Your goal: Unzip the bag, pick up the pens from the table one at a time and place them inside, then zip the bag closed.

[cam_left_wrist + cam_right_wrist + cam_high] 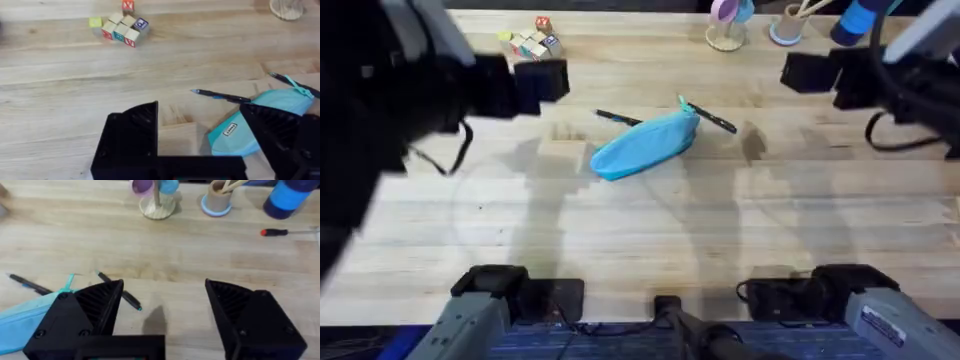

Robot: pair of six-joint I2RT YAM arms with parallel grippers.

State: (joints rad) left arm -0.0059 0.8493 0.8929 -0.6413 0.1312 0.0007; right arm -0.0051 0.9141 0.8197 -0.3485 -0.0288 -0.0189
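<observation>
The light-blue bag [645, 146] lies slanted in the middle of the table [640, 230], its teal pull [684, 104] at the far right end. One dark pen [618, 117] lies beside the bag's far left side. A second pen [716, 119] lies at its right end. My left gripper [545, 85] hovers up and to the left of the bag and is open. In the left wrist view, the left gripper [205, 135] has the bag [280, 102] and a pen [220, 96] ahead of it. Off to the right of the bag, my right gripper [810, 72] is open. In the right wrist view, the right gripper [165, 310] stands above bare wood near a pen [120, 292].
Lettered toy blocks [530, 40] sit at the far left. A stand with purple and blue cups [728, 25], a cup of sticks [788, 25] and a blue bottle [860, 20] line the far edge. A red-handled screwdriver [275, 232] lies at the far right.
</observation>
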